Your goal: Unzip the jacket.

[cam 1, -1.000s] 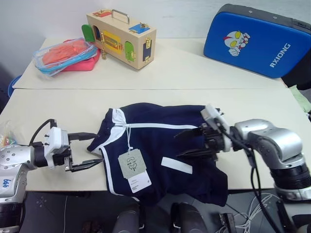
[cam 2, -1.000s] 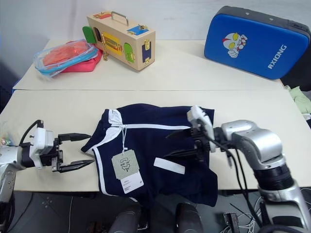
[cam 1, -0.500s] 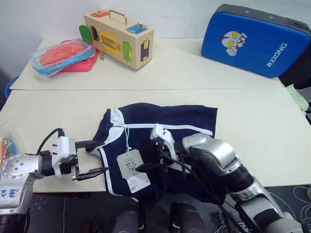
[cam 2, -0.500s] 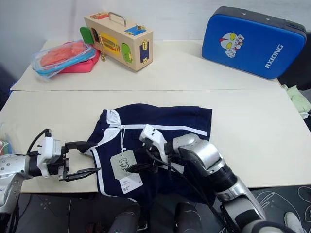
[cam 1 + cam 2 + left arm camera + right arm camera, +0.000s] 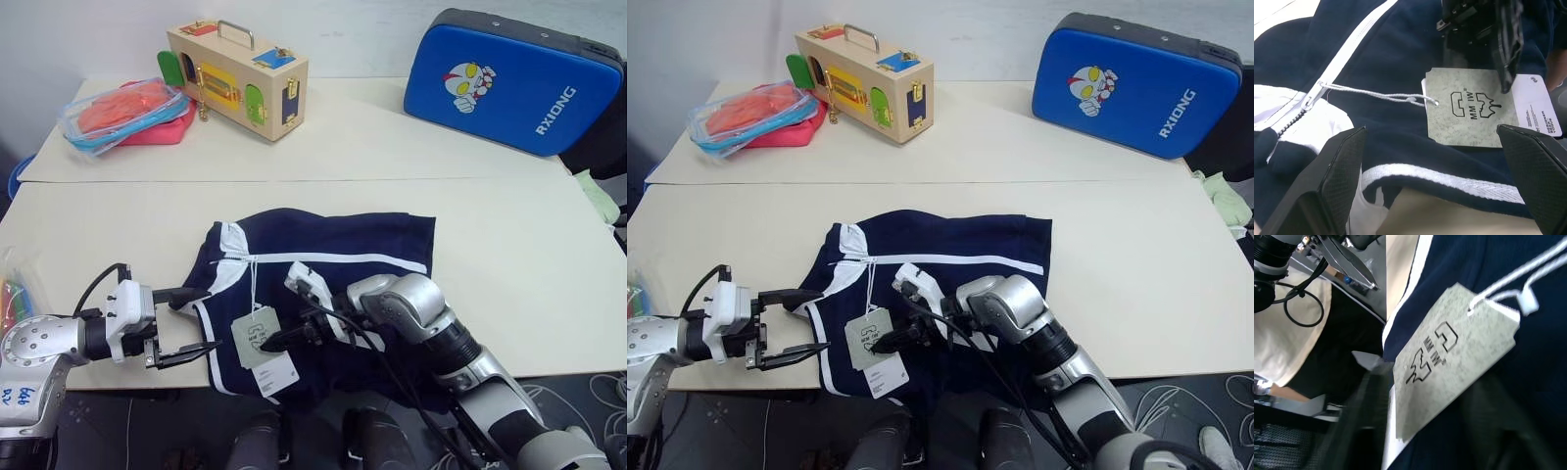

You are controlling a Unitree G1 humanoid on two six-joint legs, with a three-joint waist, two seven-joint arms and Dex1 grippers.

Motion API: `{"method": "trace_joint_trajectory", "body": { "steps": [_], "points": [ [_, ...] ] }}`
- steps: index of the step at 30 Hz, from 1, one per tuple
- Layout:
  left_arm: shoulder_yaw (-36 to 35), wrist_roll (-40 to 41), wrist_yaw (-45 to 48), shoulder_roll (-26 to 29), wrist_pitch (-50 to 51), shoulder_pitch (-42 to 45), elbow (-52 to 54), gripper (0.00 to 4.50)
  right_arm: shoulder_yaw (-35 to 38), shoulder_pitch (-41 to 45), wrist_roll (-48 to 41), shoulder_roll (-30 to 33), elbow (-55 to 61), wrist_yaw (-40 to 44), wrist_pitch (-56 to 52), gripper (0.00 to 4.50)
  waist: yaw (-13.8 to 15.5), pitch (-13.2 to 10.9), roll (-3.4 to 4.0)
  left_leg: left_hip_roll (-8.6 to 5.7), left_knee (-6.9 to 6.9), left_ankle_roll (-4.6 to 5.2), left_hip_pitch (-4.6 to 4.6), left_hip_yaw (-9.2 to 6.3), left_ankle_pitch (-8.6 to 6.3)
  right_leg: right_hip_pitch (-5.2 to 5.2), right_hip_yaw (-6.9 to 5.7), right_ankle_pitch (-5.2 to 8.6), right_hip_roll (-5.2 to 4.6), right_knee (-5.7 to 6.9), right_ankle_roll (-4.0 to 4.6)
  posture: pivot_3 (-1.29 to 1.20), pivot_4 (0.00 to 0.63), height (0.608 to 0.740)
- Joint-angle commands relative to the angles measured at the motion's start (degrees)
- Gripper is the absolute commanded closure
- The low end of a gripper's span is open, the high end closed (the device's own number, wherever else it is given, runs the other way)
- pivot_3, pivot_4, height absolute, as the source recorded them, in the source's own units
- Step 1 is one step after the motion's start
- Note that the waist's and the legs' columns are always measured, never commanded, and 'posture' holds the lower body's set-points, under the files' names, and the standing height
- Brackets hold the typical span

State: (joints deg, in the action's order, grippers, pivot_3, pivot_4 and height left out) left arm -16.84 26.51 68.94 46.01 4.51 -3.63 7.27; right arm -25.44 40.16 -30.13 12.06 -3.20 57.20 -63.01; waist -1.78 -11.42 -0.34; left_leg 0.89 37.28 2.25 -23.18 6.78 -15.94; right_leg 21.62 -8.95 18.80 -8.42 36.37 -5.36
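Small navy-blue soft fabric jacket (image 5: 333,257) lying limp on the cream table (image 5: 509,264), likely light and floppy, best pinned near the white collar while drawing the zipper pull; left gripper (image 5: 186,324) gaping wide and empty beside the collar, right gripper (image 5: 279,338) at the grey paper hang tag (image 5: 253,337), closure and hold impossible to tell.

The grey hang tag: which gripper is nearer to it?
Right. The right gripper has its fingertips at the grey tag on the jacket; the left gripper stands open beside the collar edge, further away.

The jacket (image 5: 323,264) is soft matt navy cloth with white woven trim. Its hang tag (image 5: 1464,105), beyond the left gripper's (image 5: 1442,181) finely textured black fingers (image 5: 1337,171), is speckled grey rough card on thin string. The table (image 5: 509,264) is smooth and matt.
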Motion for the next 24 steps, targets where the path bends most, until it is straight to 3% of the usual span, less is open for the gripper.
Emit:
{"method": "trace_joint_trajectory", "body": {
  "steps": [1, 3, 10, 14, 24],
  "points": [
    [-0.21, -0.45, -0.75, 0.16, -1.23, 0.36, 0.66, 0.0, 0.24, 0.32, -0.43, -0.25, -1.22, 1.11, 0.82, 3.89, 0.0, 0.02, -0.03, 0.0, 0.0, 0.0, 0.0, 0.0, 0.0, 0.0, 0.0, 0.0, 0.0, 0.0, 0.0, 0.0, 0.15, 0.74],
    [0.67, -0.69, -1.22, -0.16, -1.35, 1.86, 0.1, 0.0, 1.31, 0.85, -1.23, 0.37, -0.99, 2.26, 1.22, 4.48, 0.01, 0.03, -0.06, 0.0, 0.0, 0.0, 0.02, -0.01, 0.0, -0.01, 0.0, 0.0, 0.0, 0.02, 0.0, 0.0, 0.15, 0.74],
    [5.13, -2.16, -1.17, -0.68, -1.43, 15.1, -8.07, 0.0, 4.42, 4.98, -7.08, 7.8, 6.04, 7.56, -4.9, 4.48, 0.33, 0.03, -0.05, -0.1, 0.05, 0.05, -0.02, -0.04, -0.01, 0.01, -0.03, 0.0, -0.02, 0.1, 0.0, 0.0, 0.15, 0.74],
    [10.15, -7.19, 0.3, -1.98, -6.43, 24.61, -18.96, 0.0, 3.54, 7.11, -7.74, 12.22, 7.94, 10.47, -5.14, 4.48, 0.26, 0.04, -0.08, -0.1, 0.03, 0.05, -0.03, -0.01, -0.01, 0.03, -0.11, 0.0, 0.13, 0.06, 0.0, 0.0, 0.15, 0.74],
    [17.13, -18.92, -4.15, -11.42, -24.39, 45.25, -54.0, 0.0, 2.05, 8.99, -1.47, 13.76, 2.58, 9.56, 1.36, 4.48, 0.12, 0.07, -0.18, -0.1, 0.12, 0.09, -0.1, 0.21, 0.02, 0.14, -0.28, 0.0, 0.32, 0.1, -0.01, 0.0, 0.15, 0.74]
  ]
}}
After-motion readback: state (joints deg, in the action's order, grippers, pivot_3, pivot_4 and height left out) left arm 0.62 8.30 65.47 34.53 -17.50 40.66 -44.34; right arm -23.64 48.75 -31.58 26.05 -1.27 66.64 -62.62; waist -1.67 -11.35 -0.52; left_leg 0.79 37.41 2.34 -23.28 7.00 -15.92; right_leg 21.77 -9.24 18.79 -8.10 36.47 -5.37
